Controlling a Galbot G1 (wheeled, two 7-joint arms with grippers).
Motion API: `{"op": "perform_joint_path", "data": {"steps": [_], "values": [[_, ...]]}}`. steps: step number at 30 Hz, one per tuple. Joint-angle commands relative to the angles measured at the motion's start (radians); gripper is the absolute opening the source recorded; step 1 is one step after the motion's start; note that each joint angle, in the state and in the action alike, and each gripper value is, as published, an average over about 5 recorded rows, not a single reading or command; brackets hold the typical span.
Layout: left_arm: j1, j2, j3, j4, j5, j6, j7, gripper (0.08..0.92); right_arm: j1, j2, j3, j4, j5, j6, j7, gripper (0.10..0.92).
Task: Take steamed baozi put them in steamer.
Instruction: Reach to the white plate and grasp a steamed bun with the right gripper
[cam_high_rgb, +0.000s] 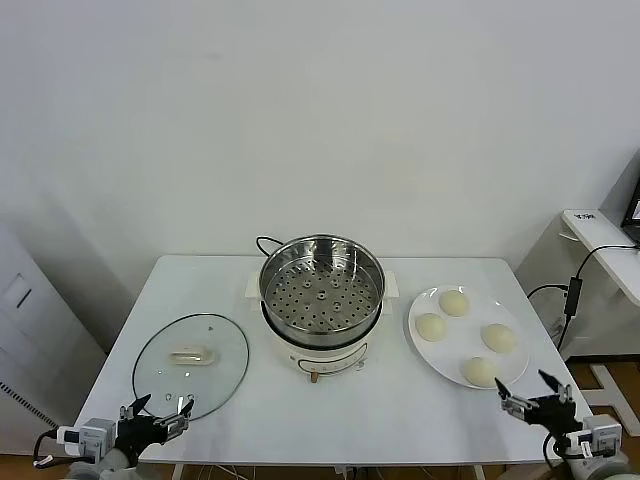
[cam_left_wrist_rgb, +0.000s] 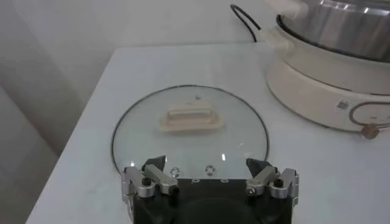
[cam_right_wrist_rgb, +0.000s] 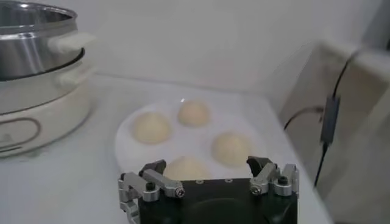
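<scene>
Nearest to me, both of my pincers hang at the front edge of the tabletop, each spread wide and holding nothing. My left pincer sits at the front left corner, just before the oval glass lid, which lies flat with its cream handle up. My right pincer sits at the front right corner, just in front of the white plate.

On that plate rest the four steamed baozi, all apart from one another; the closest one lies directly ahead of my right pincer and a little inward, toward the middle of the tabletop. They are round domes, so I judge no axis matters for the grip.

Farther back, at the centre, stands the steamer, its perforated steel basket uncovered and empty on the cream cooker base. It lies to the left of the plate.

My right arm is clearly the nearer one to the buns, so I judge the first reach belongs to it: forward and down onto the closest bun.
</scene>
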Motion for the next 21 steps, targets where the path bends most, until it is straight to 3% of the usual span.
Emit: {"op": "perform_joint_path", "data": {"steps": [1, 5, 10, 21], "values": [[-0.023, 0.006, 0.015, 0.004, 0.007, 0.007, 0.001, 0.823, 0.23, -0.098, -0.022, -0.143, -0.573, 0.131, -0.067, 0.823], [-0.03, 0.012, 0.019, 0.002, 0.008, 0.01, 0.002, 0.823, 0.354, -0.17, -0.097, -0.227, -0.641, 0.147, -0.121, 0.823], [-0.032, 0.012, 0.022, 0.002, 0.016, 0.012, 0.001, 0.823, 0.581, -0.258, -0.245, -0.352, -0.685, 0.165, -0.336, 0.823], [-0.04, 0.005, 0.025, 0.01, 0.03, 0.013, 0.0, 0.823, 1.237, -0.335, -0.856, -0.731, -0.577, 0.251, -0.741, 0.823]]}}
